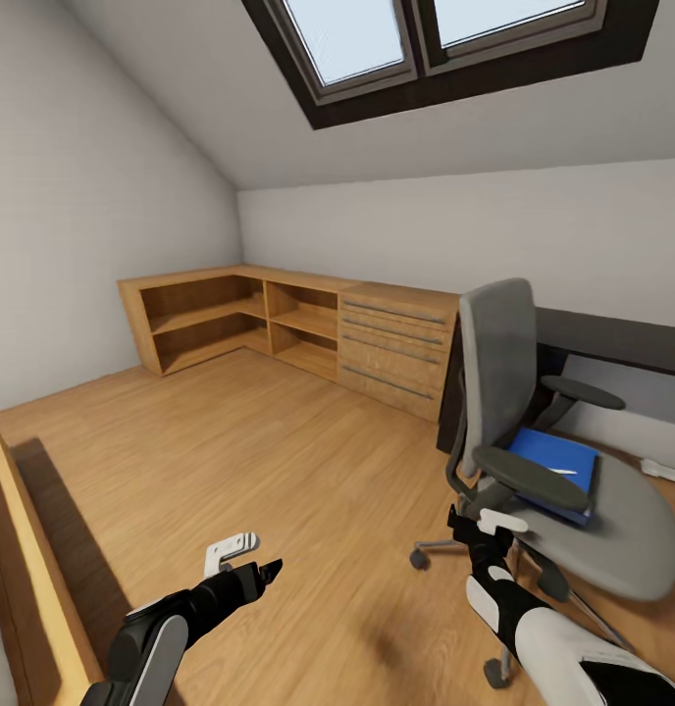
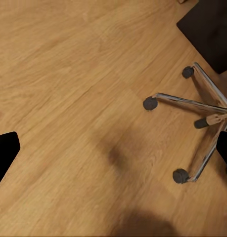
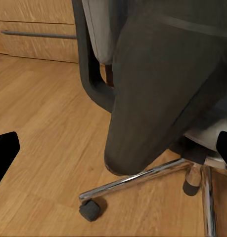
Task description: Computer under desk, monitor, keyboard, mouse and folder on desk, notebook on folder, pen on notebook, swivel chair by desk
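Swivel chair (image 1: 534, 441) beside the desk (image 1: 612, 338) carries blue folder (image 1: 558, 466) on its seat; right claw (image 1: 475, 525) near the armrest, left claw (image 1: 259, 574) low over floor, openings indeterminate.

Walls (image 1: 82, 196): plain white, with a sloped ceiling above.
Window (image 1: 377, 39): a skylight in a dark frame, pale daylight inside.
Floor (image 1: 279, 461): light wooden planks.
Cabinet (image 1: 279, 328): low, light wood, L-shaped in the corner, with open shelves and four drawers.
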Controlling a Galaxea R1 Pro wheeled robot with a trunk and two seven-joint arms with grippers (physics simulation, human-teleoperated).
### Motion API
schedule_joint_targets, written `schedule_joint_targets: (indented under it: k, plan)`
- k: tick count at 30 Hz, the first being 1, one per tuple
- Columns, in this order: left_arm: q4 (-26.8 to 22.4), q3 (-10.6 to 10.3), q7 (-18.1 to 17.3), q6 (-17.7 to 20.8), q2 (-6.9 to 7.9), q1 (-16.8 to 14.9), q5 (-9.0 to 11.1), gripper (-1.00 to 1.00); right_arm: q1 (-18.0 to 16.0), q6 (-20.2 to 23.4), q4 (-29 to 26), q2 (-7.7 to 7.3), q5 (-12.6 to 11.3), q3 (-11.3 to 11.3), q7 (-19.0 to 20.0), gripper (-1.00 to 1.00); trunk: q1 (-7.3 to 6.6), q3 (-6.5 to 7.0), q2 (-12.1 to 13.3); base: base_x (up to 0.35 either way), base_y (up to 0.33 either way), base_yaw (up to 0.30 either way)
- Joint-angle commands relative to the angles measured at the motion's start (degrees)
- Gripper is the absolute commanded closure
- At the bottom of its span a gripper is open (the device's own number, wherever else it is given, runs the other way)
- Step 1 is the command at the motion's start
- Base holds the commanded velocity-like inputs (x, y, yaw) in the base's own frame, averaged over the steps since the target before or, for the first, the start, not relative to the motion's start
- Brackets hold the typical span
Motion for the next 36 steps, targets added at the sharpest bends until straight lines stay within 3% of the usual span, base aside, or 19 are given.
schedule_joint_targets:
  k: [1,23,36]
  plan:
    - [-0.06,-0.01,0.5,0.23,-0.01,-0.03,0.59,-1.0,-0.04,-0.28,0.05,0.0,-0.55,0.05,0.17,-1.0,-0.01,-0.06,-0.02,0.028,0.01,0.0]
    - [-0.06,-0.1,0.48,0.23,-0.01,-0.03,0.59,-1.0,-0.04,-0.28,0.05,0.0,-0.53,0.05,0.2,-1.0,-0.01,-0.06,-0.02,0.046,0.07,0.0]
    - [-0.06,-0.1,0.5,0.3,-0.01,-0.03,0.59,-1.0,-0.04,-0.28,0.05,0.0,-0.5,0.05,0.26,-1.0,-0.01,0.44,-0.02,-0.195,0.001,-0.097]
